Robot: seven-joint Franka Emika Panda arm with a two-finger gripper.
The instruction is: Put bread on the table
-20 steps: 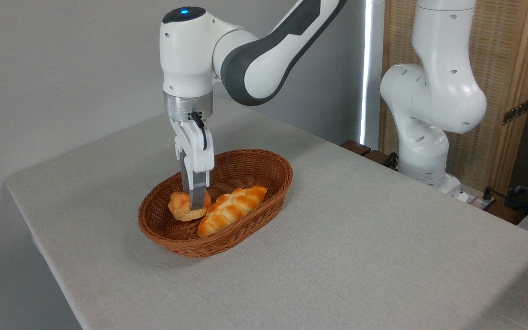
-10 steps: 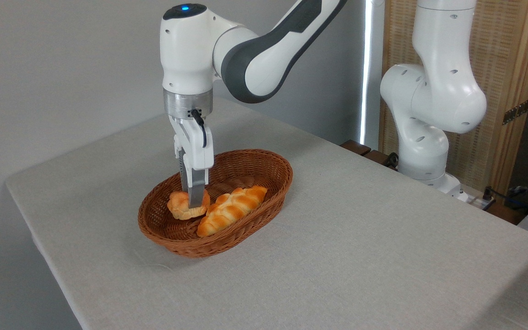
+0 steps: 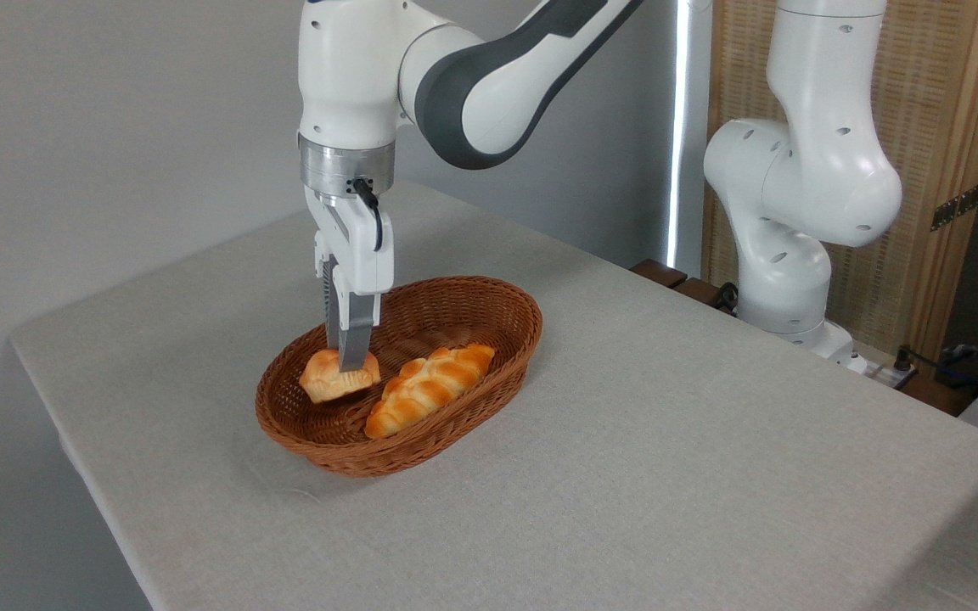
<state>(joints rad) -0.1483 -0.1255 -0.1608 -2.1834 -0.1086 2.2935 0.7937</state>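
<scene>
The bread, a small round golden-orange knotted bun, hangs tilted just above the floor of the brown wicker basket. My gripper points straight down and is shut on the bun; the near finger covers the bun's right part. The bun sits over the basket's left half, below rim height. The table, covered in light grey-beige cloth, spreads out around the basket on all sides.
A longer braided loaf lies in the basket just right of the held bun. My arm's white base stands at the table's far right edge. The table's left edge runs well clear of the basket.
My gripper has risen and shifted slightly left, lifting the bun off the basket floor and away from the braided loaf. The loaf and basket have stayed put.
</scene>
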